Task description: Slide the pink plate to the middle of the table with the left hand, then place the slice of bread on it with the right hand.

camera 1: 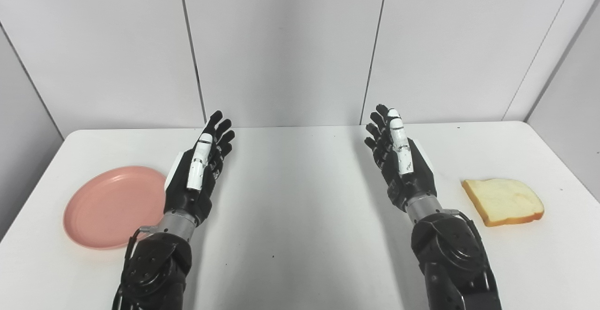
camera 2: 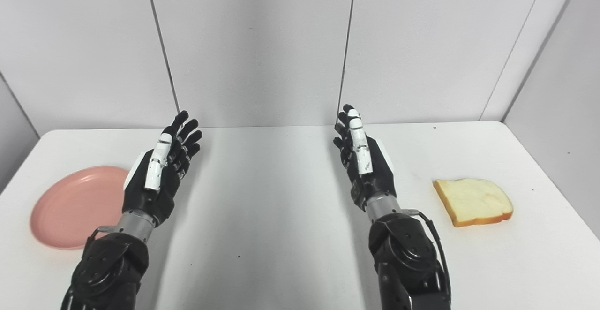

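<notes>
A pink plate (camera 1: 110, 207) lies flat on the white table (camera 1: 300, 216) at the near left. A slice of bread (camera 1: 504, 200) with a brown crust lies flat at the near right. My left hand (camera 1: 199, 167) is open and empty, held above the table just right of the plate, its arm overlapping the plate's right edge. My right hand (camera 1: 398, 160) is open and empty, held above the table left of the bread and apart from it. Both hands have their fingers stretched out toward the far wall.
White wall panels (camera 1: 281, 42) rise right behind the table's far edge. A side wall (camera 1: 572, 127) stands close by the table's right edge. Another side wall (camera 1: 18, 127) stands at the left.
</notes>
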Robot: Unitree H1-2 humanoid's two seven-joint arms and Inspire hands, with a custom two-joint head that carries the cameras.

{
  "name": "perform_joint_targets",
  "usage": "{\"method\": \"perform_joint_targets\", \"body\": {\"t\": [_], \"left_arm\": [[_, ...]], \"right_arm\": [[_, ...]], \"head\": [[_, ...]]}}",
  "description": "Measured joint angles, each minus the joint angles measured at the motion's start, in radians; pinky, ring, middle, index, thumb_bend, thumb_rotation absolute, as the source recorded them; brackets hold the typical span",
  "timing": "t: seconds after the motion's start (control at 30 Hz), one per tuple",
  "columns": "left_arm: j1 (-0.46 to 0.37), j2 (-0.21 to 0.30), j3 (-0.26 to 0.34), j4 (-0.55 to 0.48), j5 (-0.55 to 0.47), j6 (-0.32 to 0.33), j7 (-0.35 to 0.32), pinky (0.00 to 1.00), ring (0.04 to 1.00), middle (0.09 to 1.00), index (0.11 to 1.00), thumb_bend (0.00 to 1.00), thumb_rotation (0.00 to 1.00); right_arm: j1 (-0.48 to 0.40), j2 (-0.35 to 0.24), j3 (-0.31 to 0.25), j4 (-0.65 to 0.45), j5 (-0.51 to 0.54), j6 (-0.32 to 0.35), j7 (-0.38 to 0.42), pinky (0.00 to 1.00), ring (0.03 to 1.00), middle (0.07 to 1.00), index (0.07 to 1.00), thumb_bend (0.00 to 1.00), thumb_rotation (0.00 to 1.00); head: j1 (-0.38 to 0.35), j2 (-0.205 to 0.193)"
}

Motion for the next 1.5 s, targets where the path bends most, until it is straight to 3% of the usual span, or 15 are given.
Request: {"method": "perform_joint_targets", "body": {"t": [1.07,1.2,1.3,1.5], "left_arm": [[0.0,0.0,-0.002,0.0,0.004,0.001,0.001,0.98,0.957,0.963,0.953,0.39,1.0],[0.0,-0.001,-0.004,0.0,0.005,0.001,0.001,0.99,0.957,0.964,0.954,0.39,1.0],[0.0,-0.002,-0.017,0.002,0.018,0.001,0.002,0.97,0.942,0.954,0.947,0.39,1.0],[0.0,-0.039,-0.04,0.031,0.049,-0.011,0.023,0.97,0.957,0.963,0.958,0.38,1.0]], "right_arm": [[0.0,-0.001,0.003,0.0,0.002,0.004,-0.003,1.0,1.0,1.0,1.0,0.31,1.0],[0.0,-0.001,0.002,0.0,0.001,0.004,-0.003,1.0,1.0,1.0,1.0,0.31,1.0],[0.0,-0.006,0.0,0.0,0.001,0.004,0.001,1.0,1.0,1.0,1.0,0.3,1.0],[0.003,-0.03,-0.018,0.002,0.021,0.003,0.026,1.0,1.0,1.0,1.0,0.3,1.0]], "head": [[0.003,-0.002],[0.023,-0.011],[0.098,-0.037],[0.178,-0.066]]}}
